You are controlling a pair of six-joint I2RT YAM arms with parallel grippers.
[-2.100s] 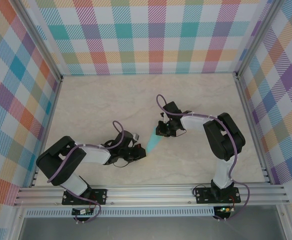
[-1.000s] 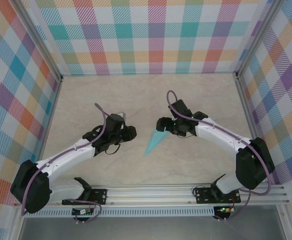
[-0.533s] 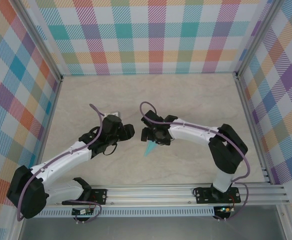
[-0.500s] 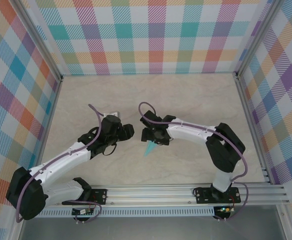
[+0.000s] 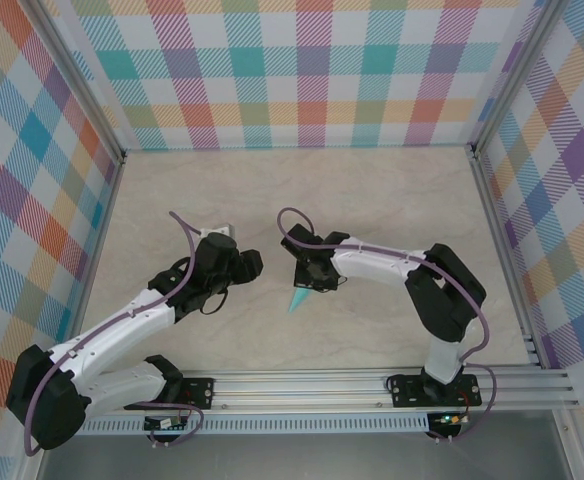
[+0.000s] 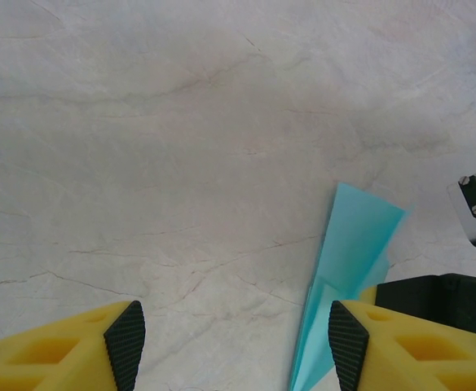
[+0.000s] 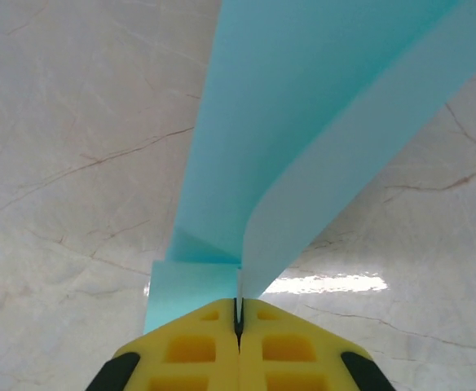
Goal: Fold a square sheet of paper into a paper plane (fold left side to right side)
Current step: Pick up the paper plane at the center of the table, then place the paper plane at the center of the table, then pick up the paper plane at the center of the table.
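scene: marble-look tabletop [image 5: 392, 200] boxed in by plaid walls [image 5: 312, 70], both arms reaching toward the middle
paper plane: light-turquoise dart [image 5: 298, 299] near the tabletop's centre; the top view has the sharp nose aimed at the near edge and the wider tail end tucked under the right gripper
right gripper: [image 5: 310, 278] clenched on the paper plane; in the right wrist view the yellow fingers [image 7: 191, 349] are pressed flat together [image 7: 239, 316] with the paper's edge pinched in the seam
paper in right wrist view: plane [image 7: 319, 122] fans up and away from the fingers, one flap curling over, a small folded layer lying flat at the fingertips
left gripper: [image 5: 248, 262] released, nothing between the jaws; sits just left of the plane in the top view, apart from it
left wrist view: black pads [image 6: 125, 343] spread wide [image 6: 236, 342], bare tabletop between them; plane [image 6: 348, 261] runs slanted by the right-hand finger, wide end up, contact with that finger unclear
other: the right gripper's black body [image 6: 442, 301] sits at the right edge of the left wrist view, just beside the plane
plane contact: whether the nose rests on the tabletop or is lifted is unclear
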